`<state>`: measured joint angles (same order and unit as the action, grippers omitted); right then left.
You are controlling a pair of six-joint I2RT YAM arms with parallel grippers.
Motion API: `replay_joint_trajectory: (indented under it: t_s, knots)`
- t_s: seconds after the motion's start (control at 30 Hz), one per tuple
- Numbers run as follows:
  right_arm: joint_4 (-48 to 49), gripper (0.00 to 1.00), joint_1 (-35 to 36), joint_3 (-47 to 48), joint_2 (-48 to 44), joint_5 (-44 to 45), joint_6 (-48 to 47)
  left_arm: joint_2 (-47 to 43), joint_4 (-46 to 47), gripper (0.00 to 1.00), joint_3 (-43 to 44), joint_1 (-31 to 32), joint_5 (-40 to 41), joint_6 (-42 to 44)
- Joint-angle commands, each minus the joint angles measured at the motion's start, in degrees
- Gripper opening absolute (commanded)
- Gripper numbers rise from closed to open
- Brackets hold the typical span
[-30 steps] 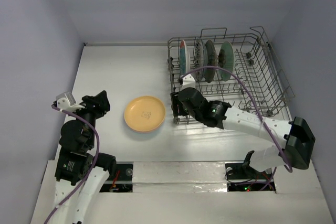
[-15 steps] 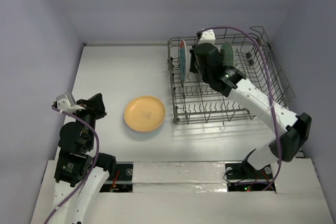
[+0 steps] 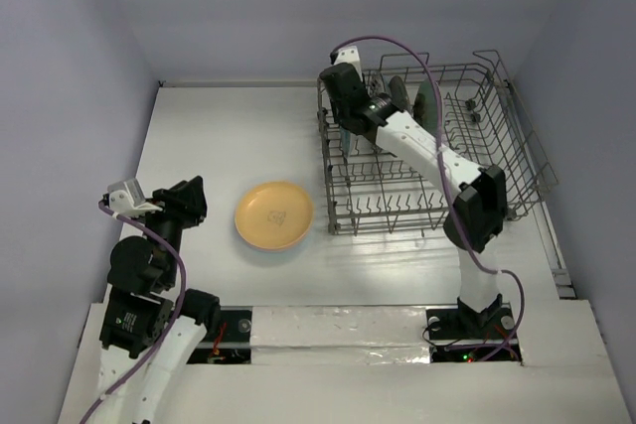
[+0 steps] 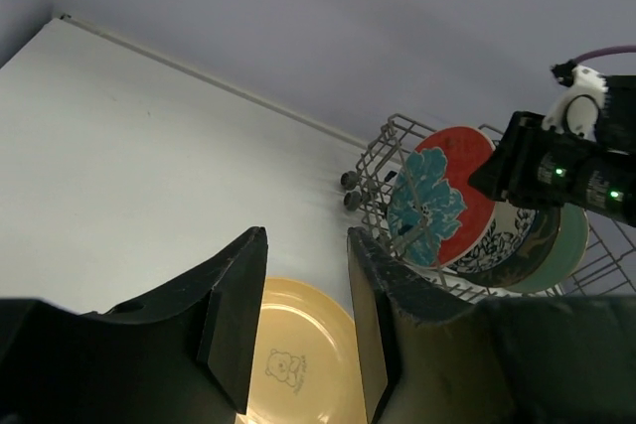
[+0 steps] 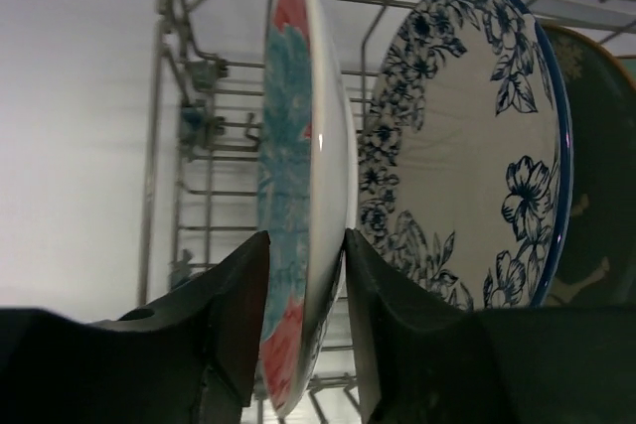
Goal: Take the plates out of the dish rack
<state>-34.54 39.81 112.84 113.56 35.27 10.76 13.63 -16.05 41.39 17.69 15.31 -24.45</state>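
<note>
**Right pincer astride the end plate: square the grip, then lift straight**

The step in hand looks like taking the first plate at the left end of the dish rack (image 3: 452, 69). The right pincer (image 5: 303, 245) straddles the rim of the red-and-teal plate (image 5: 298, 96), with one finger on the painted face and one on the white back. The fingers lie very close to both faces, but I cannot tell whether they are pressing yet. The plate stands upright in the rack, just beside the blue-and-white plate (image 5: 467, 146), with a dark green plate (image 5: 596, 196) behind that.

To do it well, the fingers probably want to sit a little deeper over the rim before closing, so the glazed edge cannot slip out. The lift should go straight up out of the slot. Any tilt to the right risks knocking the blue-and-white neighbour. Once clear of the rack's top wire, the plate can swing across to the table (image 3: 219, 136).

The left pincer (image 4: 306, 275) hovers part open with nothing in it, off to the left of the yellow plate (image 3: 273, 214) lying flat on the table.

No writing or brand is legible. The yellow plate carries only a small bear-like drawing at its centre.
</note>
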Motion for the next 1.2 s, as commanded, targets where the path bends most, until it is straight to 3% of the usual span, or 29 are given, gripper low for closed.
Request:
replay_joint_trajectory:
  t_s: [0.0, 0.23, 0.4, 0.7, 0.93, 1.0, 1.17]
  knots:
    - [-3.95, 0.41, -0.17, 5.89, 2.10, 7.18, -3.03, -0.53, 2.69, 0.35, 0.36, 0.68, -0.63, 0.81]
    - [-2.37, 0.12, -0.17, 7.92, 1.49, 10.96, -4.96, -0.36, 2.78, 0.35, 0.27, 1.20, -0.72, 0.72]
    - [1.65, 0.01, 0.52, 8.89, 0.26, 13.77, -10.04, -0.09, 2.96, 0.36, 0.19, 1.20, -0.72, 0.72]
    - [7.03, 0.00, 2.11, 18.55, 0.17, 20.45, -20.42, 0.08, 2.96, 0.36, 0.27, 1.20, -0.46, 0.72]
    - [9.32, 0.00, 2.11, 22.43, -4.12, 22.48, -21.23, 0.17, 2.69, 0.36, 0.36, 1.20, -0.11, 0.72]
    - [7.74, 0.00, 2.11, 21.64, -6.06, 21.26, -17.91, 0.26, 2.78, 0.36, 0.36, 1.20, -0.11, 0.63]
    - [7.91, 0.00, 2.11, 16.46, -12.91, 5.98, -6.30, 0.35, 2.78, 0.37, 0.45, 1.20, 0.07, 0.63]
